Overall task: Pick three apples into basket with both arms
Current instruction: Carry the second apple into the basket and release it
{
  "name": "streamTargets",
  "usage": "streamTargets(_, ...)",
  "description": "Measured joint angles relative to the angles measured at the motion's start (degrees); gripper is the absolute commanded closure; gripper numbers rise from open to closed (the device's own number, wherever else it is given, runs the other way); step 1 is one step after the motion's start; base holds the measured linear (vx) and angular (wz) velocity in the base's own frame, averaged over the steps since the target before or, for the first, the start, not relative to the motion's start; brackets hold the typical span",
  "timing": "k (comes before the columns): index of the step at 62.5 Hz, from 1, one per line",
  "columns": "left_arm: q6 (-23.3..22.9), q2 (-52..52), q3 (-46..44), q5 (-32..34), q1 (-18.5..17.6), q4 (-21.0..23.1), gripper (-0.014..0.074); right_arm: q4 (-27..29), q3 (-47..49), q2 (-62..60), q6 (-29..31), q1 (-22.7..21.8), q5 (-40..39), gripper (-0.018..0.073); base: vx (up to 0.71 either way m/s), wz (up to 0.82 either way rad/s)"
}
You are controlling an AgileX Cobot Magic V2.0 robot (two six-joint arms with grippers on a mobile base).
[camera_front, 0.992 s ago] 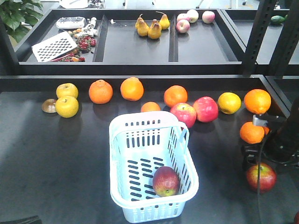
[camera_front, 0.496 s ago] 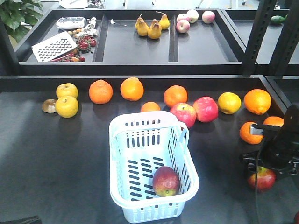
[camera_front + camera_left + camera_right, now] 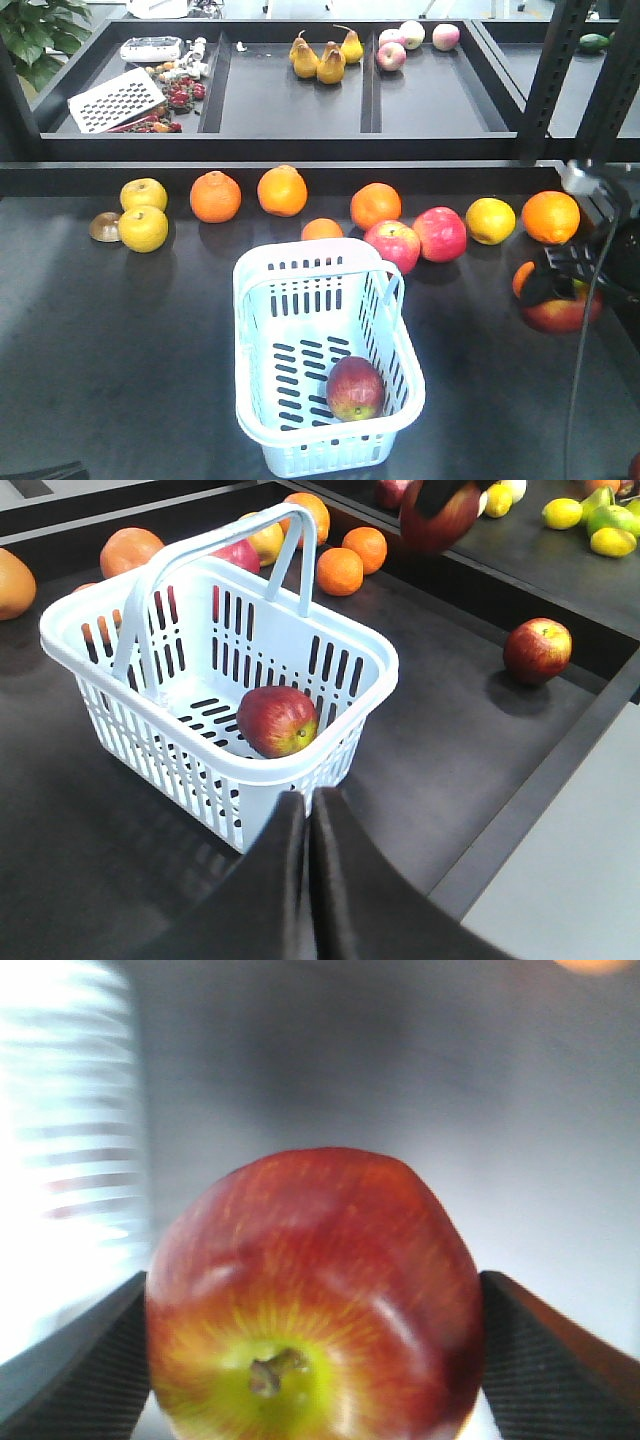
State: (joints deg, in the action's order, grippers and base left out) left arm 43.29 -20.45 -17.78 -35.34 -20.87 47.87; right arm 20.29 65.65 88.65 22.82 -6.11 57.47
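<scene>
The pale slotted basket (image 3: pixel 262 300) stands mid-table with one dark red apple (image 3: pixel 355 388) in its near right corner, also seen in the left wrist view as an apple (image 3: pixel 277 720) on the basket (image 3: pixel 215 560) floor. My right gripper (image 3: pixel 552 285) is shut on a second apple (image 3: pixel 560 315), held off the table to the right of the basket. Up close that apple (image 3: pixel 330 1230) sits stem-end towards the camera, filling the right gripper (image 3: pixel 312 1290). A third apple (image 3: pixel 537 651) lies on the table. My left gripper (image 3: pixel 309 798) is shut and empty well away from the basket, at the near left.
Oranges (image 3: pixel 216 196), yellow fruit (image 3: pixel 143 228) and two pinkish-red apples (image 3: pixel 440 233) line the back of the table behind the basket. An orange (image 3: pixel 550 216) lies close to the held apple. A raised black shelf (image 3: pixel 290 100) carries pears and other items. A black post (image 3: pixel 545 80) stands at the right.
My right gripper came down on the apple lying at the front right, shut on it and lifted it off the table. The basket and its apple stayed put.
</scene>
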Motion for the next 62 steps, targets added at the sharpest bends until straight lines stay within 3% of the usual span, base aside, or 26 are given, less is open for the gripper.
streamTargets(12,0.00,0.00,0.00,0.05,0.00,0.00,0.0603,9.60,-7.42,-10.34,3.20,9.87,-1.13,0.0564,0.00,0.00)
streamTargets(26,0.00,0.00,0.00,0.05,0.00,0.00,0.0603,15.74,-14.91,-12.69,3.39,27.32,-15.59,0.0561,0.00,0.00)
streamTargets(37,0.00,0.00,0.00,0.05,0.00,0.00,0.0603,17.72,-15.21,-6.99,3.01,33.81,-25.58,0.0515,0.00,0.00)
streamTargets(45,0.00,0.00,0.00,0.10,0.00,0.00,0.0603,18.21,-14.19,-1.71,2.73,34.09,-28.27,0.0362,0.00,0.00)
streamTargets(57,0.00,0.00,0.00,0.10,0.00,0.00,0.0603,19.65,-9.96,4.02,2.86,34.09,-27.37,-0.0017,0.00,0.00)
streamTargets(62,0.00,0.00,0.00,0.10,0.00,0.00,0.0603,19.81,-9.04,4.93,2.91,34.09,-26.62,-0.0106,0.00,0.00)
